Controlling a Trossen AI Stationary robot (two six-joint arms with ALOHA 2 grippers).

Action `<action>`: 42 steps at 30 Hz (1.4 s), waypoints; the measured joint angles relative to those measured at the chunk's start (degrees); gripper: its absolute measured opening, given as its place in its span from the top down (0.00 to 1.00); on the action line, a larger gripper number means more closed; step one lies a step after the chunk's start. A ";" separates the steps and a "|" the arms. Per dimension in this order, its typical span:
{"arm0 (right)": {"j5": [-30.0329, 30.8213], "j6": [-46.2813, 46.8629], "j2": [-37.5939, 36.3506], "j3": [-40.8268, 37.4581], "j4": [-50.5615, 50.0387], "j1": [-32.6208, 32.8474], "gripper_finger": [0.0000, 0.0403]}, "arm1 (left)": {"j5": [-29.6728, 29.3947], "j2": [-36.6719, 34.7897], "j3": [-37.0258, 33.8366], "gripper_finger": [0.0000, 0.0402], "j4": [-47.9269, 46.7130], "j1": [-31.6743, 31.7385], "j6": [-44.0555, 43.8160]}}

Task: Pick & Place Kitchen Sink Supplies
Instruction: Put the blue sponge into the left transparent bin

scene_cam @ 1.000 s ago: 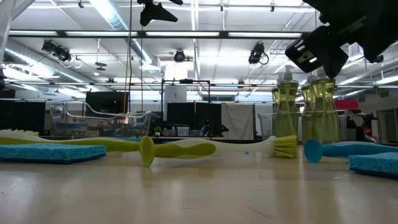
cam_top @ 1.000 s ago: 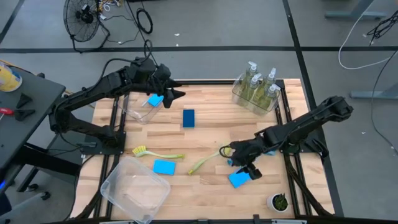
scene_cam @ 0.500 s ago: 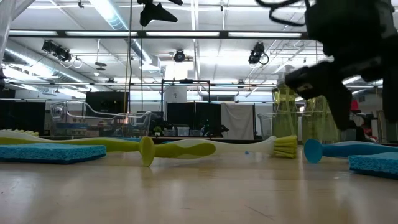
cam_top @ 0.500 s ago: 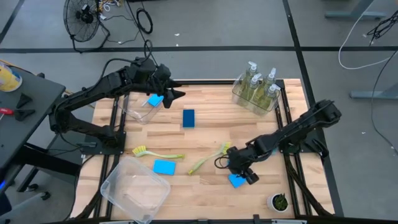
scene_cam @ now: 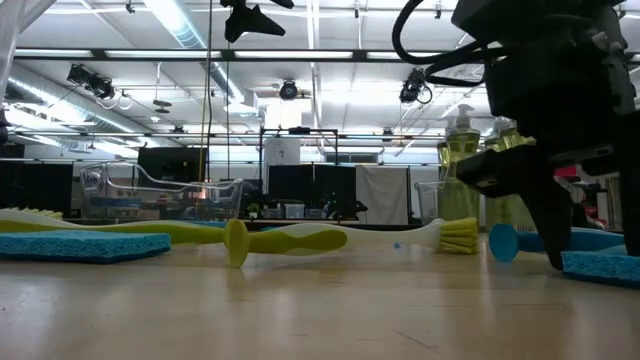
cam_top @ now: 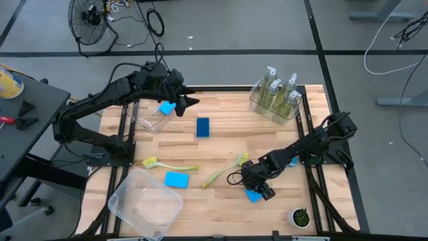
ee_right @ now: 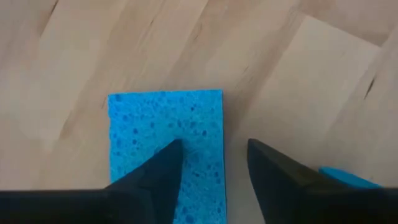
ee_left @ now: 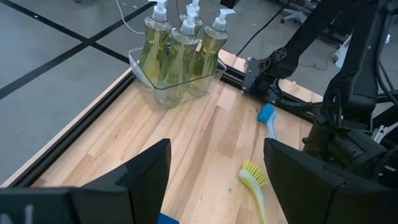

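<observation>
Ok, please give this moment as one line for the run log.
right claw: open, low over blue sponge | left claw: open, holds nothing, above the bin | soap bottles: in their bin

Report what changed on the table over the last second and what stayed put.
The right claw came down over the flat blue rectangular sponge near the front edge; its fingers now straddle one edge, open, nothing gripped. The left claw stayed above the clear plastic bin. The long-handled yellow-green dish brush, the other sponges and the soap bottles did not move.
</observation>
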 joint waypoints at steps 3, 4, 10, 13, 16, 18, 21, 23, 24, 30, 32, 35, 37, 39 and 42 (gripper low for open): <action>-0.30 -0.88 0.02 0.00 0.00 0.00 0.58 | 0.00 0.00 0.00 0.35 0.01 0.00 0.00; -0.33 -1.41 0.02 0.00 -0.02 0.00 0.59 | 0.00 0.00 0.00 0.35 0.01 0.00 0.00; -1.16 -2.59 0.11 0.00 0.05 0.04 0.75 | 0.00 0.00 0.00 0.35 0.03 0.00 0.00; -2.44 -2.60 0.13 0.00 0.09 0.00 0.84 | 0.00 0.00 0.00 0.35 0.03 0.00 0.00; -3.21 -2.54 0.13 -0.02 0.09 0.04 0.93 | -0.01 0.00 0.00 0.35 0.03 0.00 0.02; -3.37 -2.50 0.13 -0.04 0.09 0.03 0.97 | 0.00 0.00 0.00 0.35 0.04 0.00 0.02; -3.37 -2.35 0.13 -0.04 0.19 0.04 0.99 | 0.00 0.00 0.00 0.35 0.03 0.02 0.02; -3.58 -1.69 0.13 -0.07 0.66 0.04 0.99 | 0.00 0.00 0.00 0.35 0.05 0.02 0.04; -3.88 -1.01 0.17 -0.09 1.03 0.04 0.99 | -0.01 0.00 0.00 0.35 0.07 0.01 0.04; -4.24 2.79 -1.55 -0.17 2.39 -0.10 1.00 | 0.00 0.00 0.00 0.35 0.14 0.02 0.05; -4.21 4.75 -3.07 -0.17 2.85 -0.49 1.00 | 0.00 0.00 0.00 0.35 0.21 0.02 0.09; -2.82 7.13 -5.95 -0.17 2.89 -1.35 1.00 | 0.00 0.00 0.00 0.35 0.48 0.01 0.33; -0.84 9.02 -8.05 -0.17 3.07 -2.18 1.00 | 0.00 0.00 0.00 0.35 0.59 0.02 0.68; 0.38 11.23 -10.13 -0.17 3.39 -3.66 1.00 | 0.00 0.00 0.00 0.35 0.85 0.04 1.24; 2.23 13.97 -12.73 -0.17 5.03 -6.12 1.00 | -0.02 0.00 0.00 0.35 1.25 0.09 3.54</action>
